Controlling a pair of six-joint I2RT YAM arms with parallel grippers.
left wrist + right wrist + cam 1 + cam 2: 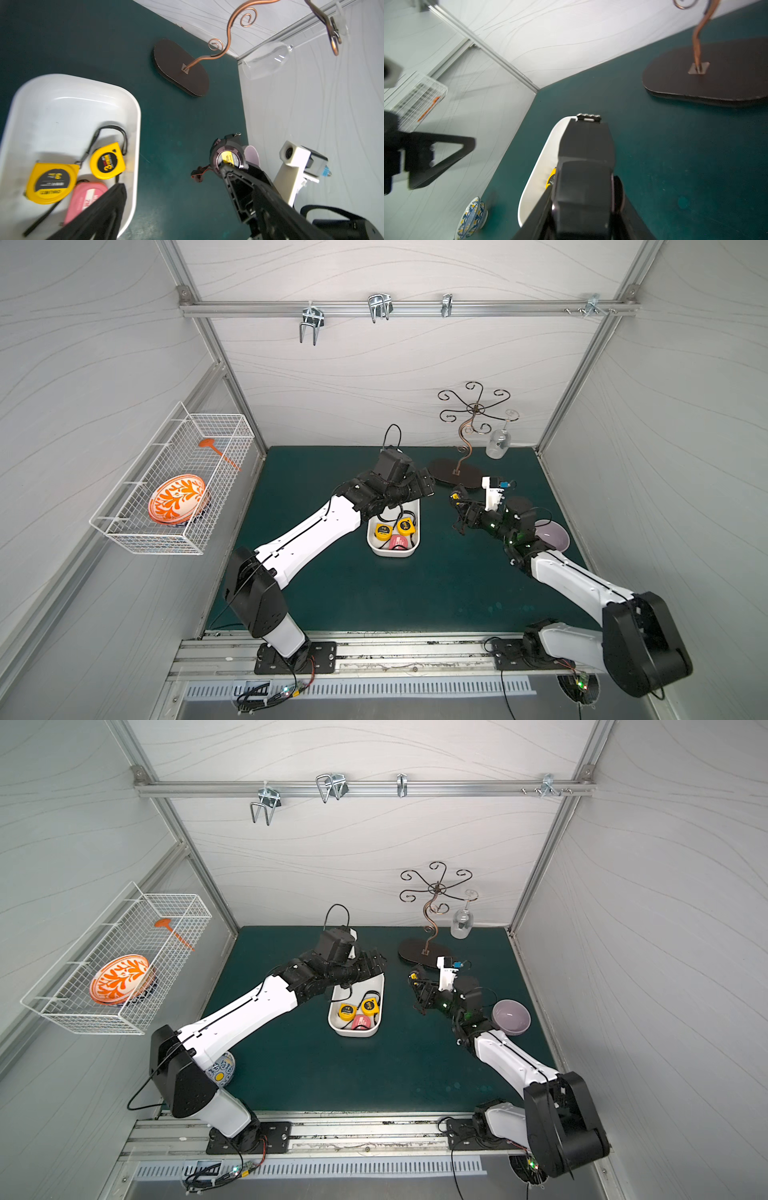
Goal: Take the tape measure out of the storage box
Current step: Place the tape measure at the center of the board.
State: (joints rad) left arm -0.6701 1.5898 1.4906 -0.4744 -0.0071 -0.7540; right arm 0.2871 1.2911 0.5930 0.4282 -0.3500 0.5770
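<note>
Right tool (225,167): gripping dark tape measure (228,158), frame centre-right; set down gently on table (176,145). Left tool (427,486): wide, empty.

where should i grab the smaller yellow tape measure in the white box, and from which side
Probably from straight above: the smaller yellow tape measure lies flat, face up, in the storage box. Pinch its yellow rim, one jaw toward the box's empty end, one beside the pink tape measure, where room looks tight.
</note>
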